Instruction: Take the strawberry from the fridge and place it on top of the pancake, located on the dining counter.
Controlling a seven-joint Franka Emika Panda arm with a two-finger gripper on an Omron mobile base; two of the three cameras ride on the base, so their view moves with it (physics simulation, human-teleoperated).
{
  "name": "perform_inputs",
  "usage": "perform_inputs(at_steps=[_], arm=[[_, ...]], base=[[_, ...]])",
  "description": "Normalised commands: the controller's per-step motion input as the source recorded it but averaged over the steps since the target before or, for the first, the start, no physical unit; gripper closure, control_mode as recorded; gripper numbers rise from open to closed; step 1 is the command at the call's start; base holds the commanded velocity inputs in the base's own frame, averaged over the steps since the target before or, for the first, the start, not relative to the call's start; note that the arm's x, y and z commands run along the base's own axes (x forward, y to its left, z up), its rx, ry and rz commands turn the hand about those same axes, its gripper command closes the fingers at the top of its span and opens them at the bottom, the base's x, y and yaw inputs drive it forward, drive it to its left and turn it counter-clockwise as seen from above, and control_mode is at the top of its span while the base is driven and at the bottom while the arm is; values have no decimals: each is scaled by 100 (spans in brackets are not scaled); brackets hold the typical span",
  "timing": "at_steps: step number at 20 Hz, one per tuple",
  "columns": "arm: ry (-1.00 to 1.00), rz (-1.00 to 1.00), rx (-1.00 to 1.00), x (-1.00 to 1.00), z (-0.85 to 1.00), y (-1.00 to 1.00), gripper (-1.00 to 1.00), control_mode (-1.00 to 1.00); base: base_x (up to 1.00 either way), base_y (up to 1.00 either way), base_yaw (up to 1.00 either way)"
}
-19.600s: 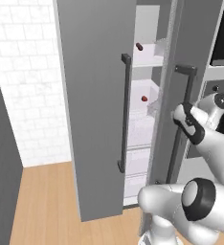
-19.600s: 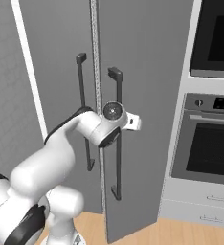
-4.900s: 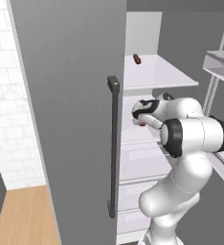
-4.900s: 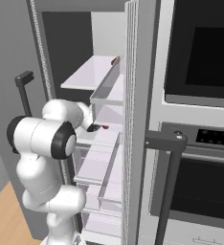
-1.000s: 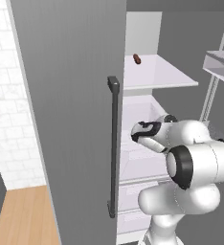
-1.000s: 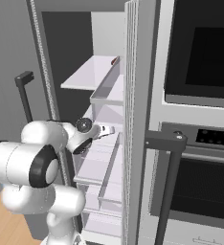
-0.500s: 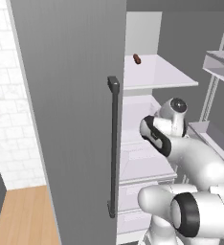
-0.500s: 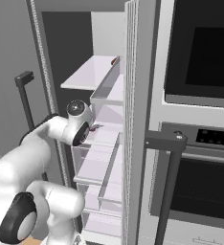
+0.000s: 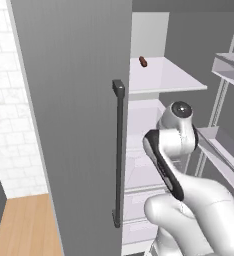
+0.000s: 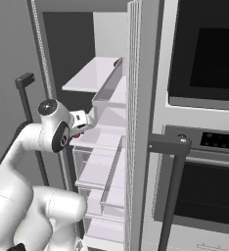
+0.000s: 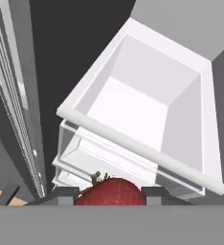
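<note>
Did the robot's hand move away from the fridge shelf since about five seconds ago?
Yes. The gripper, shut on the strawberry, has pulled back out from the white shelf toward the fridge's open front.

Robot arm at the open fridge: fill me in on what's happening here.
The white arm is working at the open fridge, whose doors stand wide. Its hand is shut on the strawberry, which shows red between the fingertips in the hand view, above the white shelves and a clear drawer. A small dark maroon item lies on the upper shelf. An oven stands to the right. The pancake is yet to be reached.
</note>
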Motion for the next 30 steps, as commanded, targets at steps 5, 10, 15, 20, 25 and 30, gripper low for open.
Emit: perform_inputs(at_steps=[5,10,15,20,25,30], arm=[[1,0,0,-72,29,16,100,-100],[8,-3,4,-53,11,5,100,-100],[2,-29,14,-59,0,11,100,-100],[0,-49,16,-61,0,1,100,-100],[-2,-39,19,-18,-11,-17,100,-100],[-4,-6,27,0,-31,-17,100,-100]], base=[[0,0,0],[0,0,0],[0,0,0],[0,0,0],[0,0,0],[0,0,0]])
